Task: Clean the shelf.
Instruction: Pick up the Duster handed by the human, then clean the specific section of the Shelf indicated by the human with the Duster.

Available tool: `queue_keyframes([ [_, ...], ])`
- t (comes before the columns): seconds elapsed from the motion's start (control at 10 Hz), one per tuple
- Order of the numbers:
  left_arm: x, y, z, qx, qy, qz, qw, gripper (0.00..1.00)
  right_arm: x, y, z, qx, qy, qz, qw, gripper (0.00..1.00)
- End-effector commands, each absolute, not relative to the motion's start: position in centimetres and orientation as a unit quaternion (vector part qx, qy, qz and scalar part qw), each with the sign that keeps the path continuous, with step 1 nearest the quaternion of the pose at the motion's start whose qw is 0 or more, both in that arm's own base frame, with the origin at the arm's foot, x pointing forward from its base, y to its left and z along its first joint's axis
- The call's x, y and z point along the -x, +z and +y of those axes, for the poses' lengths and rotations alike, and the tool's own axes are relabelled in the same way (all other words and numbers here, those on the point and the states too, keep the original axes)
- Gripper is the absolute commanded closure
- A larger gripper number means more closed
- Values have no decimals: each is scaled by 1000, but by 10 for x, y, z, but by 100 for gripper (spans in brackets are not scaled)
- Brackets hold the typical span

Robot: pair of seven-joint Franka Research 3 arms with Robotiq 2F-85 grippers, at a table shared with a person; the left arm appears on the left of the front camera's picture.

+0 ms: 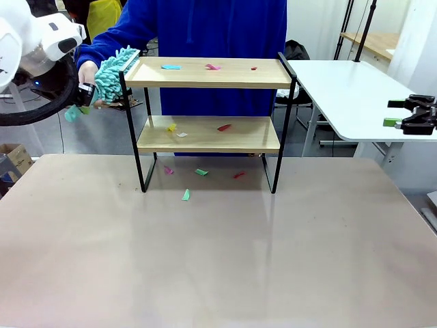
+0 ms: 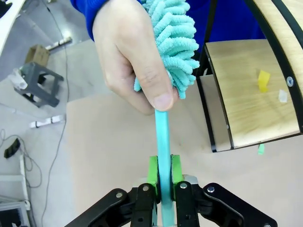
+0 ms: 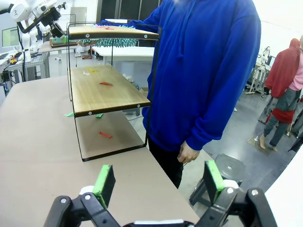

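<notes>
The beige table [image 1: 218, 260] is seen nearest, with the shelf [image 1: 205, 74] stood at its far side. The teal duster [image 2: 173, 42] is gripped at its head by the person's hand [image 2: 128, 61], its handle pinched between the pads of the left gripper [image 2: 162, 172]; the right gripper [image 3: 159, 182] is seen spread, empty. A hand-over is judged to be the step in hand; once released, the duster must be swept across the paper scraps [image 1: 171, 67] on both boards

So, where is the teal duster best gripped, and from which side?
On its bare handle below the fluffy head, coming from the free end, opposite the person's hand pinching it just under the head. The handle is thin and straight, so green pads close flat; the left gripper is shut on it there.
</notes>
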State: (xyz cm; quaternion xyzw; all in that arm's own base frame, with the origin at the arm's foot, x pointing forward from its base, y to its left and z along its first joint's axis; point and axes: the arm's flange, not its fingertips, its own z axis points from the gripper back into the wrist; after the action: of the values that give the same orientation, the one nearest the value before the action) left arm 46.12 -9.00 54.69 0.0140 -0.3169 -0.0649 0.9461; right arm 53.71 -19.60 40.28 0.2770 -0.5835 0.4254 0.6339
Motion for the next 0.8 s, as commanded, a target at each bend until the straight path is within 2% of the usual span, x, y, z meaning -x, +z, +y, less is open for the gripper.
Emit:
queue_keyframes([
  [0.0,-461,546,-91,-14,-69,-320,945,96,-537,405,-194,-277,427,-584,632,0],
  [0.7,-461,546,-91,-14,-69,-320,945,96,-537,405,-194,-277,427,-584,632,0],
])
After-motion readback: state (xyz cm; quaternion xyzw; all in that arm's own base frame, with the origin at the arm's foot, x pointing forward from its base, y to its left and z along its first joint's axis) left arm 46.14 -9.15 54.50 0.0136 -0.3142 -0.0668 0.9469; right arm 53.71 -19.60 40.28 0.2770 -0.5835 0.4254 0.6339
